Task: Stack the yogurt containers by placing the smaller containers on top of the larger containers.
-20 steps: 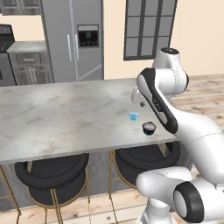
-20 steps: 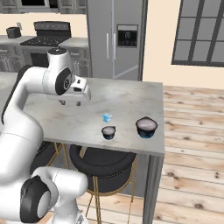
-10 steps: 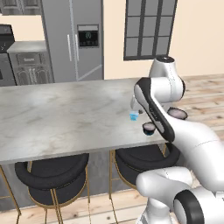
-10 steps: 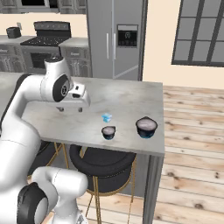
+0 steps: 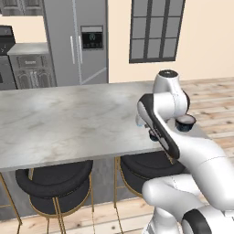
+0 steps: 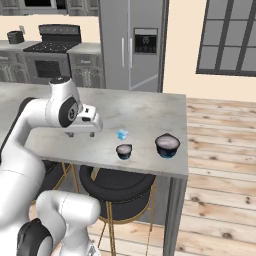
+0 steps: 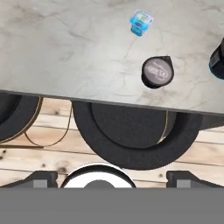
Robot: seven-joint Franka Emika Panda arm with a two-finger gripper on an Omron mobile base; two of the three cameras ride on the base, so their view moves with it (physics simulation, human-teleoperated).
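The bench [image 6: 150, 107] has a grey marble top. Near its front edge stand three things, apart from each other: a small light-blue cup [image 6: 121, 134], a dark cup with a pale top [image 6: 124, 150] just in front of it, and a wider dark bowl [image 6: 167, 145] toward the bench end.

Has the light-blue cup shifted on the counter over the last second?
No. In the right base view the light-blue cup sits at the same spot on the counter, up and left of the dark cup, as before. The arm moved.
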